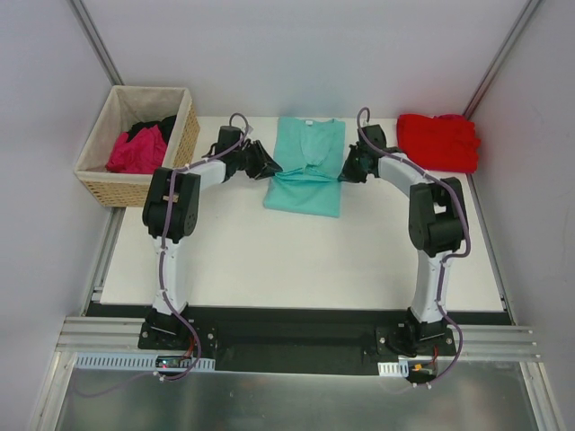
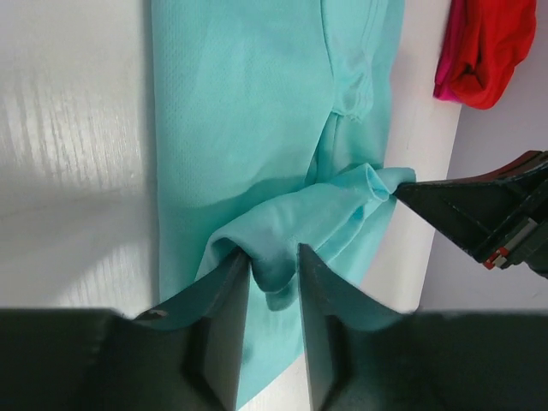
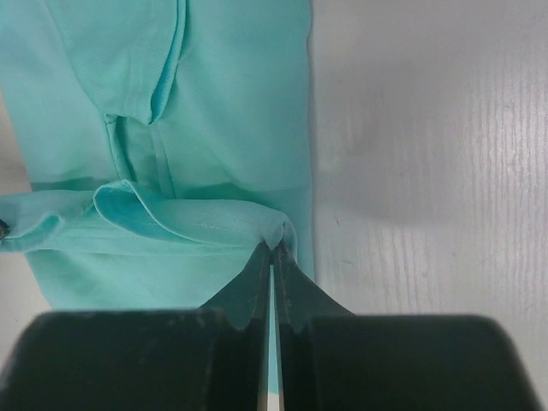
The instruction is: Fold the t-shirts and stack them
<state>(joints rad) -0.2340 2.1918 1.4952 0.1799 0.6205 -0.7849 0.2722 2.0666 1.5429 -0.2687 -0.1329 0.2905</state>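
Basket: tan woven, beige lining, off the table's far left corner; holds a magenta shirt bunched in front and a black shirt behind it, touching. Table: white, bare over its near half. Left arm: reaches from its near-edge base to the far middle. Left gripper: at the left edge of the teal shirt, fingers a little apart, with a loose rounded fold of teal cloth between them that touches both inner faces. Teal shirt: lies flat on the far middle of the table, between the two grippers, neck towards the far edge, sides turned in so the body is a narrow strip; a raised ridge of cloth runs across it from one gripper to the other. Right gripper: at the shirt's right edge, opposite the left one, fingers together and clamped on a pinch of the teal hem, which is lifted off the table. Right arm: reaches from its base on the right to the same far middle. Red shirt: a folded heap at the far right corner, well apart from the teal one, with a thin magenta edge showing at its side.
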